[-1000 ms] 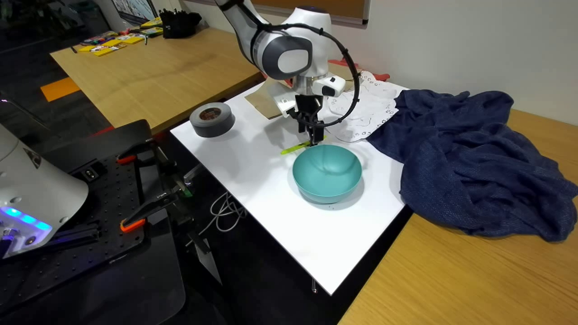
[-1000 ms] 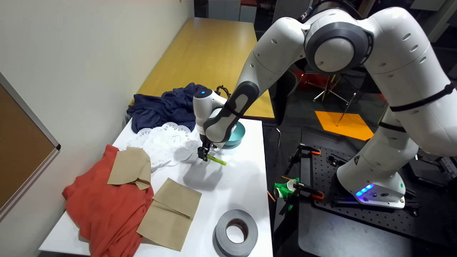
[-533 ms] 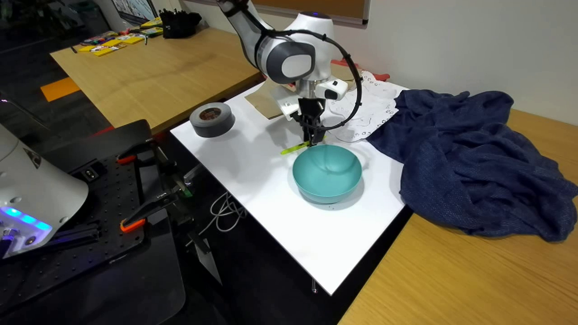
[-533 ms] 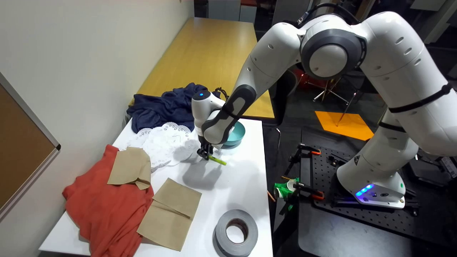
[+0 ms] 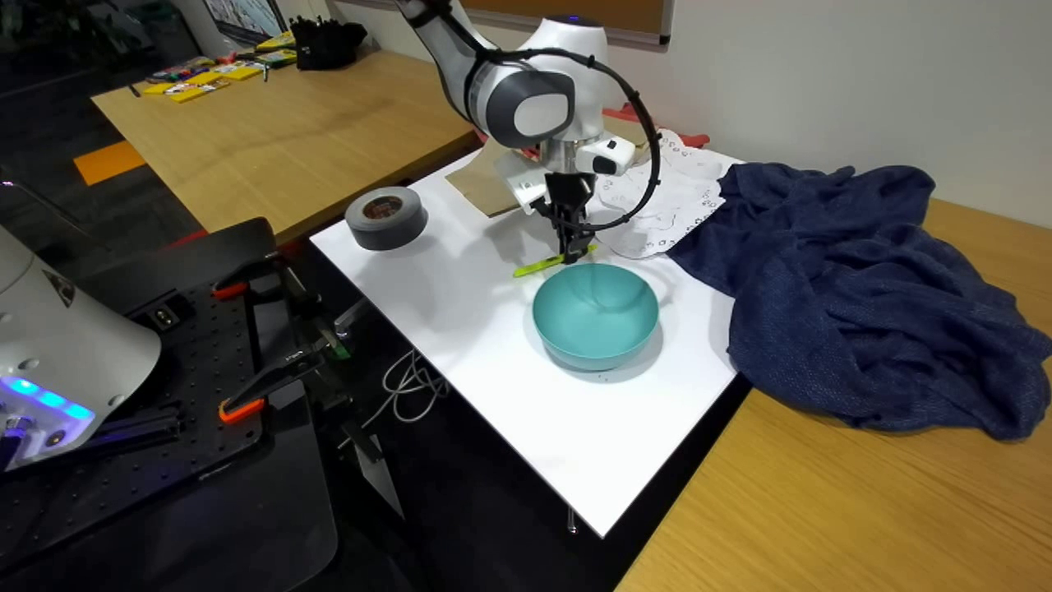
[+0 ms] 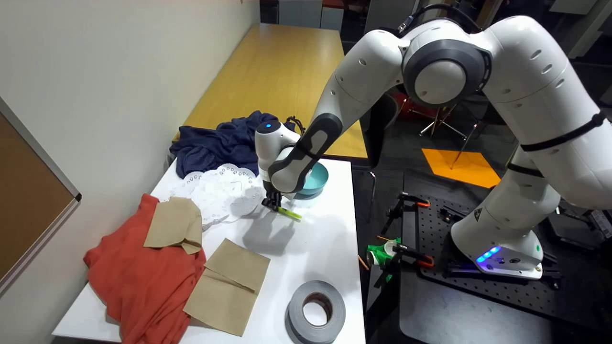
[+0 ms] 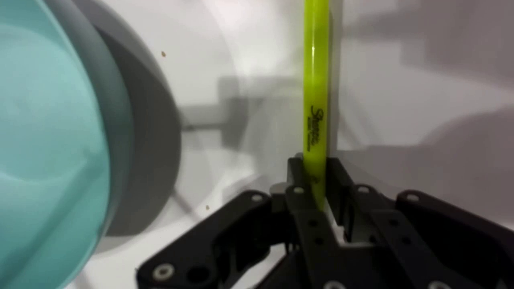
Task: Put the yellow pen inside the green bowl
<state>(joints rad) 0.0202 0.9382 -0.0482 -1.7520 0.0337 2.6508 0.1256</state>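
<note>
The yellow pen (image 7: 316, 80) lies between the black fingers of my gripper (image 7: 315, 165), which is shut on it. In the wrist view the pen points straight up out of the picture, and its lower end is partly hidden by the fingers. Both exterior views show the pen (image 5: 538, 267) (image 6: 290, 214) sticking out from the gripper on one side, low over the white table; whether it touches the surface I cannot tell. Right beside it stands the green bowl (image 5: 596, 321), upright with nothing in it. Part of the bowl (image 7: 48, 120) fills the left of the wrist view.
On the white table (image 5: 485, 345) are a roll of grey tape (image 6: 317, 310), brown paper (image 6: 229, 286), a white doily (image 6: 220, 196) and a red cloth (image 6: 148, 272). A dark blue cloth (image 5: 871, 296) is heaped past the bowl, over the table's edge.
The fingers have come together on the pen. Over the last half second the gripper and pen have shifted slightly toward the wall. The bowl has stayed in place.
</note>
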